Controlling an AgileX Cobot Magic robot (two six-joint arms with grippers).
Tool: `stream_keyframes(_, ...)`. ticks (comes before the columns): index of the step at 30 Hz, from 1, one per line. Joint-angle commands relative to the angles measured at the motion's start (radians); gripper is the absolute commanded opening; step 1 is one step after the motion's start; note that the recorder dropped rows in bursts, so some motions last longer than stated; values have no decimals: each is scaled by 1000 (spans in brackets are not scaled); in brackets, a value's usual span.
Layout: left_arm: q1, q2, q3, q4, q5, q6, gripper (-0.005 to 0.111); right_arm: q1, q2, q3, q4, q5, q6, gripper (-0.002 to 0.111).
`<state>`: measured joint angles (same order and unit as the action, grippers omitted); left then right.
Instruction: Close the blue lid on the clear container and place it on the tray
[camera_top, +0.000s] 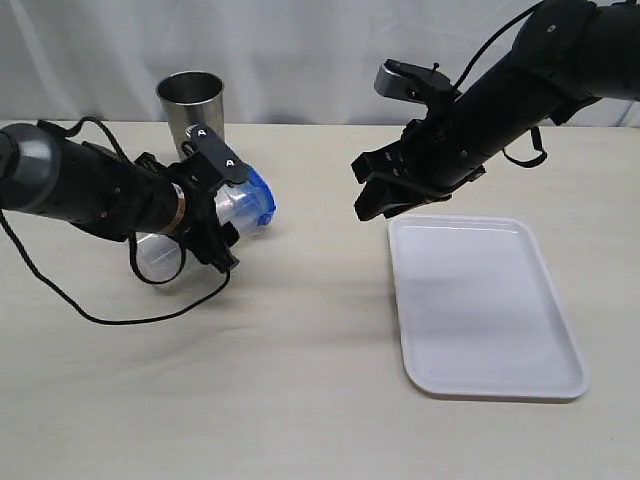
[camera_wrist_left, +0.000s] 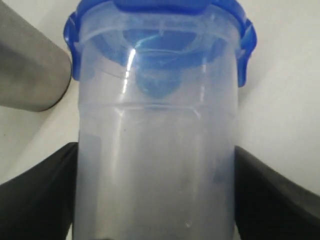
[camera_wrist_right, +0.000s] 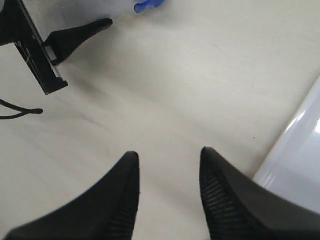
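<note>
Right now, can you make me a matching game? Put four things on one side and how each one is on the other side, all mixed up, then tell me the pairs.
Things
1. clear container
2. tray
3. metal cup
4. right gripper

States
A. open, nothing between its fingers
B. standing upright at the back of the table
C. white, lying flat
D. held on its side by the left gripper, blue lid on its mouth

Pairs: 1-D, 2-C, 3-B, 4-A
</note>
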<state>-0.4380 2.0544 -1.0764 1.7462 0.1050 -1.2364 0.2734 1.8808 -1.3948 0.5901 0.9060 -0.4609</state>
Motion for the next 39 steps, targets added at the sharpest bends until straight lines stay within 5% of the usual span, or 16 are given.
stream_keyframes(1,-54,8,44,-6,127,68,0,-4,-6,2,-5,19,-3,38)
stream_keyframes(6,-86,7,49,-424,310,552,0,-4,-6,2,-5,26,1,38)
stream_keyframes(16,-86,-9,49,-1295,158,1371,0,-4,-6,2,-3,43,-13,38)
stream_keyframes(25,-86,-48,44,-2558,334,2732,0,-2,43,2,185,195,-140,38)
stream_keyframes(27,-86,-48,44,-2659,353,2838,0,11,67,2,206,216,-156,38)
stream_keyframes(39,-86,-48,46,-2647,356,2863,0,29,96,49,123,93,-101,38)
